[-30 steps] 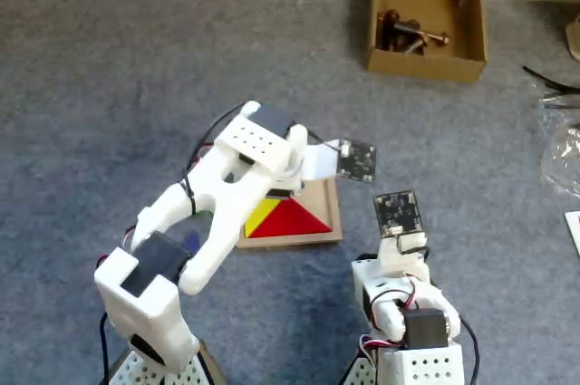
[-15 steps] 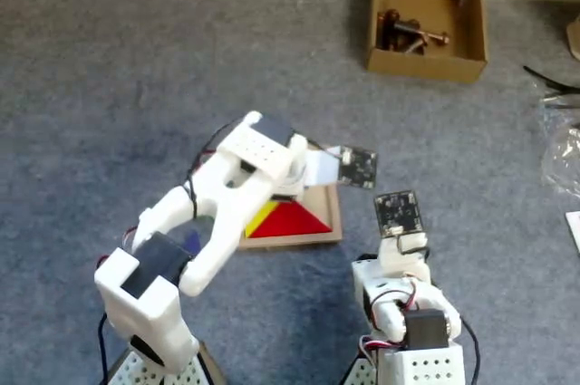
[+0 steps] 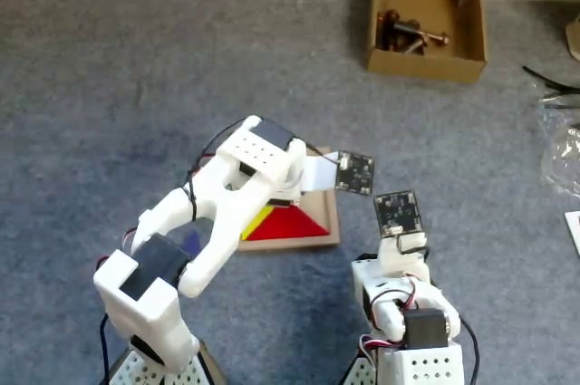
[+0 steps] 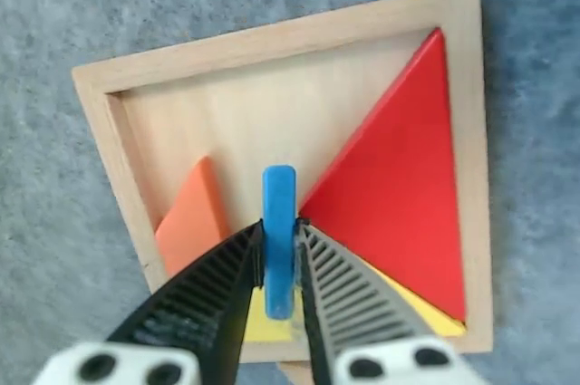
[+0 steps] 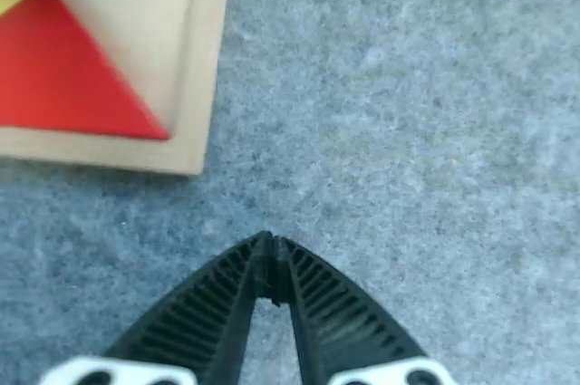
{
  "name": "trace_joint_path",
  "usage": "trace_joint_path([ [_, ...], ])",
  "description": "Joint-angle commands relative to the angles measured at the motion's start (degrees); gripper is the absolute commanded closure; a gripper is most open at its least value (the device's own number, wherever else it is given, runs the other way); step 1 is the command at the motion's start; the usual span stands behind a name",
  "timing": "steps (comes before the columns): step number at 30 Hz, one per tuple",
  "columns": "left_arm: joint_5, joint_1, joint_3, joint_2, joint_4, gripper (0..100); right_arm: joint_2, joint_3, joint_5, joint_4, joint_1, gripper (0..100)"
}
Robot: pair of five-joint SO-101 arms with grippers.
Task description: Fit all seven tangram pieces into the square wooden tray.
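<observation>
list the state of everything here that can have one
wooden tray, partly filled
left gripper, shut on the blue piece
blue piece, held on edge over the tray, not yet laid down
red triangle, flat in the tray
orange piece, flat in the tray
yellow piece, flat in the tray, partly hidden
right gripper, shut, empty
cardboard box, open on top
</observation>
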Motion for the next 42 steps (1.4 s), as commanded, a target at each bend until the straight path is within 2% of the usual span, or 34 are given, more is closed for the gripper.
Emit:
trace_joint_path([
  [1, -0.3, 0.6, -2.7, -0.7, 5.0, 100, -0.5, 6.7, -0.4, -1.0, -0.6, 99.3],
  [33, -0.1, -1.5, -2.6, -0.6, 5.1, 99, -0.5, 6.7, -0.4, -1.0, -0.6, 99.3],
  [38, 0.0, -1.9, -2.2, -0.6, 5.3, 92, -0.5, 6.7, -0.4, -1.0, -0.6, 99.3],
  [42, -0.2, -1.7, -1.0, -0.6, 5.0, 92, -0.5, 6.7, -0.4, -1.0, -0.6, 99.3],
])
